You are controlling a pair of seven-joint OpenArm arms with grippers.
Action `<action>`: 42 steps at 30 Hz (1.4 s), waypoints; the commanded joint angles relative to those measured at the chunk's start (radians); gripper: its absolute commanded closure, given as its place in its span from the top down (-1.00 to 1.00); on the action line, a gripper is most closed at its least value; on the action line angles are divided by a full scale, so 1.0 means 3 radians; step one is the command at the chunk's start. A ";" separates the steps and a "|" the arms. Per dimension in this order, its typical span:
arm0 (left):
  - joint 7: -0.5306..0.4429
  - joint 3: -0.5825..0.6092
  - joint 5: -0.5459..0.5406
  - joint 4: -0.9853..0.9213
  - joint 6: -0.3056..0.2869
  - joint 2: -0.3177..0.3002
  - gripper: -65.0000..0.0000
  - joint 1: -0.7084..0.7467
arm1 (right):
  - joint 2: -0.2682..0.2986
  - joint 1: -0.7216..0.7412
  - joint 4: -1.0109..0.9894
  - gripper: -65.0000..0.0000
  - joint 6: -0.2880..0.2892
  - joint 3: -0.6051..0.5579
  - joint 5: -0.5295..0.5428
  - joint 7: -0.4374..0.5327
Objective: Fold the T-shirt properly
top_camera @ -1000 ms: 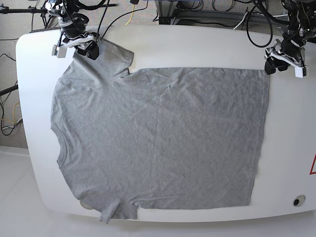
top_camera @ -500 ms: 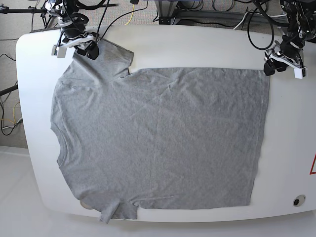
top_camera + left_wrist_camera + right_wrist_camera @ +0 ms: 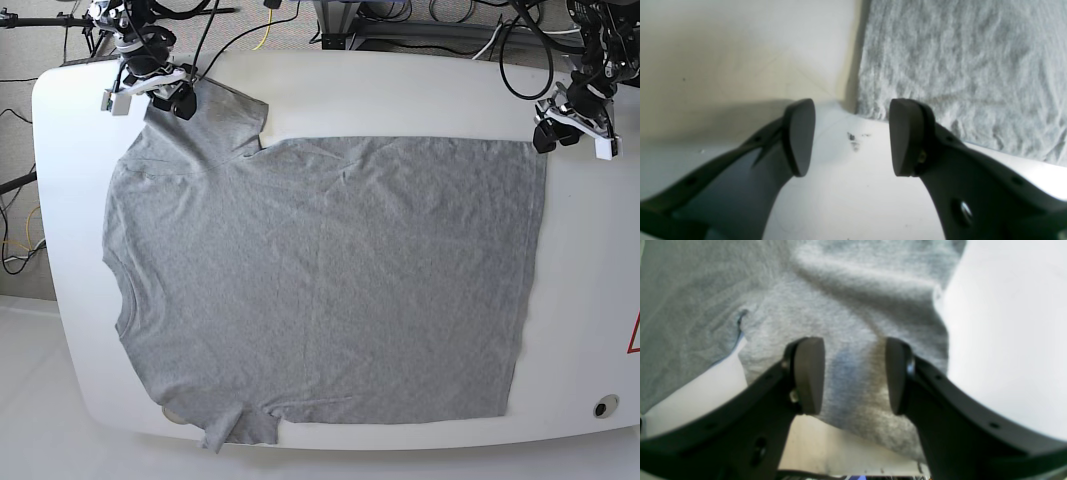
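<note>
The heather-grey T-shirt [image 3: 320, 280] lies spread flat on the white table [image 3: 400, 95], collar to the left and hem to the right. My right gripper [image 3: 150, 98] hovers at the far-left sleeve. In the right wrist view it [image 3: 855, 375] is open, with sleeve fabric [image 3: 853, 323] showing between and below its fingers. My left gripper [image 3: 572, 136] is at the far-right hem corner. In the left wrist view it [image 3: 851, 136] is open over bare table, with the T-shirt's corner [image 3: 957, 66] just ahead and to the right.
Cables and arm bases crowd the floor beyond the table's far edge. A small round hole [image 3: 603, 407] sits near the front right corner, and a red mark [image 3: 634, 335] at the right edge. A dark smudge [image 3: 852, 141] marks the table between the left fingers.
Both grippers have barely moved. The T-shirt lies as before, and both jaws keep the same opening.
</note>
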 commanded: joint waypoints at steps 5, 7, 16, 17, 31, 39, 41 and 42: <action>-0.0054 -0.0017 -0.0040 0.0047 -0.0028 -0.0055 0.03 -0.0006 | 0.0047 0.0000 -0.0076 -0.10 0.0001 0.0010 0.0047 0.0043; -0.0048 -0.0018 -0.0039 0.0051 -0.0028 -0.0055 0.03 -0.0006 | 0.0062 0.0008 -0.0117 -0.10 -0.0001 0.0012 0.0055 0.0046; -0.0052 -0.0015 -0.0041 0.0045 -0.0025 -0.0049 0.02 0.0013 | 0.0068 0.0033 -0.0266 -0.11 0.0003 0.0009 0.0042 0.0013; -0.0051 -0.0014 -0.0043 0.0045 -0.0027 -0.0049 0.02 0.0014 | 0.0064 0.0034 -0.0268 -0.11 0.0004 0.0008 0.0040 0.0014; -0.0030 0.0047 -0.0041 0.0042 -0.0023 -0.0025 -0.01 0.0000 | 0.0050 0.0023 -0.0181 -0.11 0.0027 0.0000 0.0058 0.0036; -0.0001 0.0062 -0.0038 0.0039 -0.0014 0.0024 -0.06 -0.0019 | 0.0067 0.0035 -0.0174 -0.10 0.0063 0.0009 0.0090 0.0071; 0.0001 0.0063 -0.0038 0.0035 -0.0014 0.0022 -0.05 -0.0025 | 0.0069 0.0036 -0.0176 -0.10 0.0064 0.0007 0.0094 0.0076; 0.0003 0.0063 -0.0038 0.0035 -0.0012 0.0021 -0.04 -0.0028 | 0.0070 0.0037 -0.0176 -0.10 0.0065 0.0004 0.0096 0.0079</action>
